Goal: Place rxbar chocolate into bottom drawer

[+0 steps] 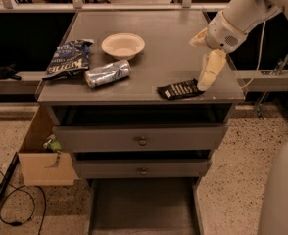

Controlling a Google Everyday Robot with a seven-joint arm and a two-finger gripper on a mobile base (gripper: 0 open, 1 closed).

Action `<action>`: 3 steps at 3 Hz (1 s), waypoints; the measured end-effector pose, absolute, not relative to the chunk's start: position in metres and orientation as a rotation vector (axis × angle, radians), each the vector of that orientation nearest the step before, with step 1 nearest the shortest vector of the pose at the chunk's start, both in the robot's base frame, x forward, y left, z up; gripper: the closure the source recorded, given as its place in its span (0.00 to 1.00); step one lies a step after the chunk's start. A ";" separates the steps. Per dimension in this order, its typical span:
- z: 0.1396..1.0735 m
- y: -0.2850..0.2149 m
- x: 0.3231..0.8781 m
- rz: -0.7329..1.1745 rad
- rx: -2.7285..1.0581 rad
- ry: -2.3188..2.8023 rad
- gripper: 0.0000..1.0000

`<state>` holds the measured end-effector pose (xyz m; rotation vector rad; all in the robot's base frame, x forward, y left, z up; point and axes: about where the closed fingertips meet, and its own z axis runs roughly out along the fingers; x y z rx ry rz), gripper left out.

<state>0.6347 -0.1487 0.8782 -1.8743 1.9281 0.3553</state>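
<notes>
The rxbar chocolate (179,89), a small flat black wrapper with white lettering, lies near the front right edge of the grey cabinet top (163,28). My gripper (206,78) hangs from the white arm at the right. It points down, and its tip is at the right end of the bar. The bottom drawer (144,207) is pulled out at the foot of the cabinet. Its plain grey floor has nothing on it.
A dark-blue chip bag (65,58), a crushed can (107,73) and a cream bowl (123,45) sit on the left half of the top. Two upper drawers with round knobs (142,141) are closed. A cardboard box (38,158) and cables (9,207) are at the left.
</notes>
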 end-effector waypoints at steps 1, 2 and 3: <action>0.875 -0.149 0.635 0.356 -1.870 1.938 0.00; 0.865 -0.152 0.634 0.359 -1.857 1.967 0.00; 0.854 -0.152 0.636 0.385 -1.845 1.996 0.00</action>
